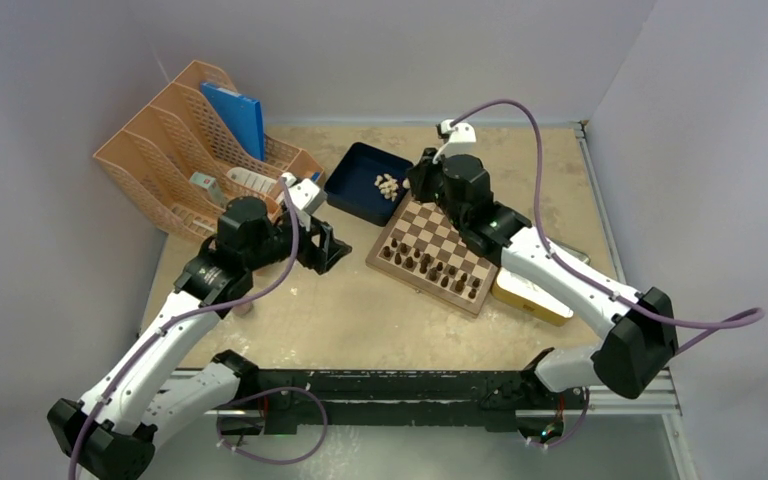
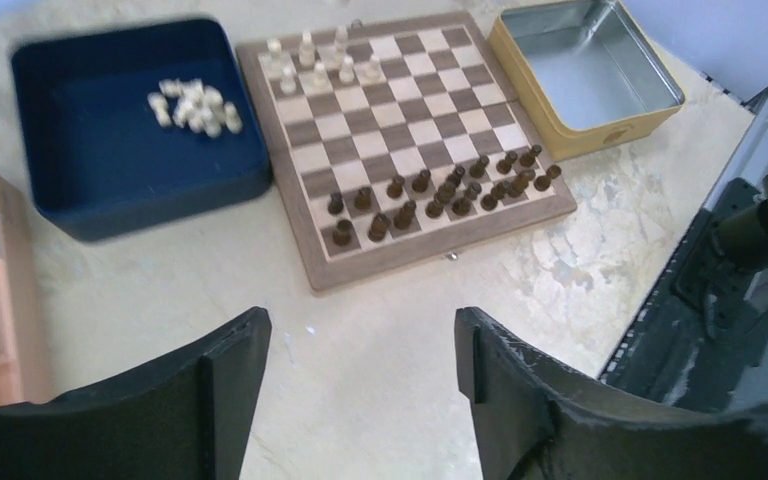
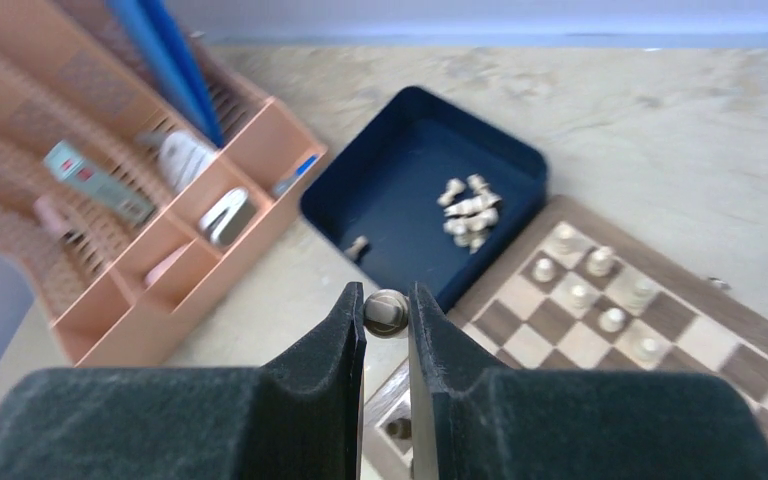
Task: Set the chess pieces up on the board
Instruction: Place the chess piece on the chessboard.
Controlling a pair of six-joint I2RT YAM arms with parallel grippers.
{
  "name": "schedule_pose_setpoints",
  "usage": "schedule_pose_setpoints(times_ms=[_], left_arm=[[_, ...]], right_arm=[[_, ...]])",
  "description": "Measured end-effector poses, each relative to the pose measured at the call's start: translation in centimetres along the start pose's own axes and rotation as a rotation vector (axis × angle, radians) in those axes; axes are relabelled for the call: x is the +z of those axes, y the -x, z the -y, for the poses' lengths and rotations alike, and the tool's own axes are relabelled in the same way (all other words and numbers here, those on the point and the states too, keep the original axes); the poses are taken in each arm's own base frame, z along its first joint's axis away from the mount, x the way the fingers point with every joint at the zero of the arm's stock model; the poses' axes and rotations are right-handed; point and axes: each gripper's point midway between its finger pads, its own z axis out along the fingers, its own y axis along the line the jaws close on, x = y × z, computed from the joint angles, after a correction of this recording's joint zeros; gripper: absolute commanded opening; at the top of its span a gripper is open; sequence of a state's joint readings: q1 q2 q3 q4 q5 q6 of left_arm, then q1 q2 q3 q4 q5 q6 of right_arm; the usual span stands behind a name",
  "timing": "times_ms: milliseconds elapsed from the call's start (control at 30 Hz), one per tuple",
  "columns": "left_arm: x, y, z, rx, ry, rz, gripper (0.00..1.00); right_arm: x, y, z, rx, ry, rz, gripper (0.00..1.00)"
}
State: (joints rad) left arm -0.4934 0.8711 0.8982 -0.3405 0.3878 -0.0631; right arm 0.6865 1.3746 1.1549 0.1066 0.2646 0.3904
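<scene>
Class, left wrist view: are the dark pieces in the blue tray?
No, the dark pieces stand on the board; the blue tray holds pale pieces.

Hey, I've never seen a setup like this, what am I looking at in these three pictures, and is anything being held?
Two robot arms are bolted to a table, each ending in a two-finger gripper. One picture looks down from above; the others come from wrist cameras. On the table: a chessboard with dark pieces and a few cream pieces standing, a blue tray of loose cream pieces, an empty metal tin, an orange organizer. The left gripper is open and empty; the right gripper pinches one cream piece.
</scene>
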Motion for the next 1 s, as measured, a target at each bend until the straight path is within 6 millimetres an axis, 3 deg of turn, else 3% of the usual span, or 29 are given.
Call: schedule_pose_setpoints(times_ms=[300, 533, 733, 1000], left_arm=[[1.1, -4.9, -1.6, -0.227, 0.118, -0.169, 0.75], [0.7, -5.1, -2.5, -0.258, 0.184, -0.165, 0.75], [-0.8, -5.5, -3.0, -0.231, 0.236, -0.128, 0.74], [-1.3, -5.5, -3.2, -0.216, 0.256, -0.113, 0.74]], right_arm=[[0.6, 1.2, 7.6, -0.002, -0.307, 0.065, 0.11], [0.9, 0.7, 13.9, 0.021, -0.481, 0.056, 0.11], [2.3, -2.7, 16.1, 0.021, -0.55, -0.004, 0.11], [3.1, -7.0, 19.1, 0.053, -0.616, -0.066, 0.11]])
